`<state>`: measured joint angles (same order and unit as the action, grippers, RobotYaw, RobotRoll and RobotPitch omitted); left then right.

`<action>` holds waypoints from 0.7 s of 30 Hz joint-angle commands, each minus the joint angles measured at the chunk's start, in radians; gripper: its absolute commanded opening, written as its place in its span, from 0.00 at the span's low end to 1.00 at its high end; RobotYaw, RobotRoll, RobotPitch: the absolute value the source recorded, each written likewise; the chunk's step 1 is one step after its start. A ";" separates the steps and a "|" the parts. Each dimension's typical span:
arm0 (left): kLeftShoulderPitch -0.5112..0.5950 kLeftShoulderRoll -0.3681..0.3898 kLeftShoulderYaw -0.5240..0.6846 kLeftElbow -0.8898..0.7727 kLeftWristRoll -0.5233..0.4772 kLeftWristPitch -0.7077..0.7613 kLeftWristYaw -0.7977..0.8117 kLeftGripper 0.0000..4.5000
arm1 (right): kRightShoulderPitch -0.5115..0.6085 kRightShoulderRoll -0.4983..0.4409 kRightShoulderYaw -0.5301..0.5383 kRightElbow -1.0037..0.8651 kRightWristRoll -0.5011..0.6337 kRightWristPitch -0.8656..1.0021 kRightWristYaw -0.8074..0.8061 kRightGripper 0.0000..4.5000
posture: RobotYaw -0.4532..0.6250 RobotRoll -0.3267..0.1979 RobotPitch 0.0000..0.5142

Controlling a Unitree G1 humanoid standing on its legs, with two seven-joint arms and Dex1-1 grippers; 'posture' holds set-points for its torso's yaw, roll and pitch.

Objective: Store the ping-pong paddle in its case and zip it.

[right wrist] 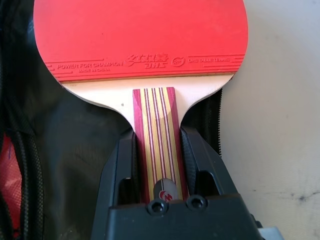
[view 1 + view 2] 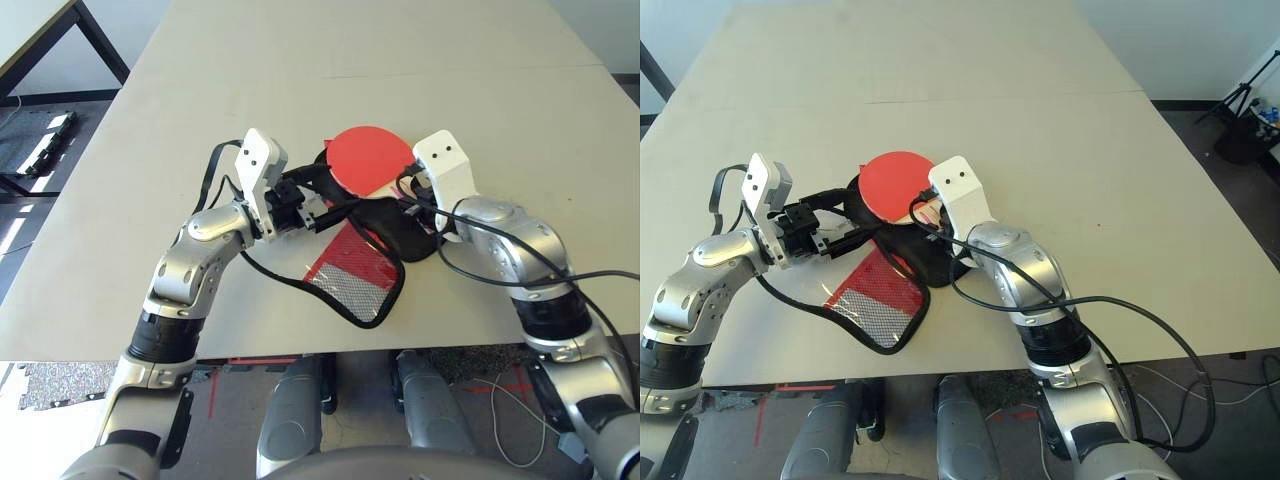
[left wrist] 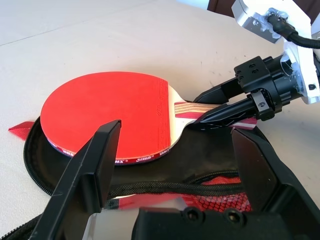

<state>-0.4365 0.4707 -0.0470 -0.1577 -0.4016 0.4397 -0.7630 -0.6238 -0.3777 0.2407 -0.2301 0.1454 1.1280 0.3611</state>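
Gripping ping-pong paddle (image 1: 145, 35) handle: right pincer (image 1: 157, 165) | left pincer (image 3: 175, 165) released | print "POWER FOR CHAMPION"

Lay face up: red paddle (image 1: 145, 35), striped wooden handle toward 5 o'clock, over unzipped black-lined red case (image 2: 355, 265) mid-table.

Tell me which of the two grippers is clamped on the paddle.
The right gripper: its fingers pinch the ping-pong paddle by the striped wooden handle. The left gripper is spread wide and holds nothing, just short of the case.
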 commanded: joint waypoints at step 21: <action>0.025 0.004 -0.008 -0.019 0.004 0.011 0.000 1.00 | 0.021 0.031 0.025 -0.038 0.012 0.035 0.019 0.27 | 0.45 0.62 0.45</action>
<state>-0.4292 0.4707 -0.0471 -0.1583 -0.4013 0.4442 -0.7593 -0.6026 -0.3528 0.2746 -0.2554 0.1543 1.1491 0.3849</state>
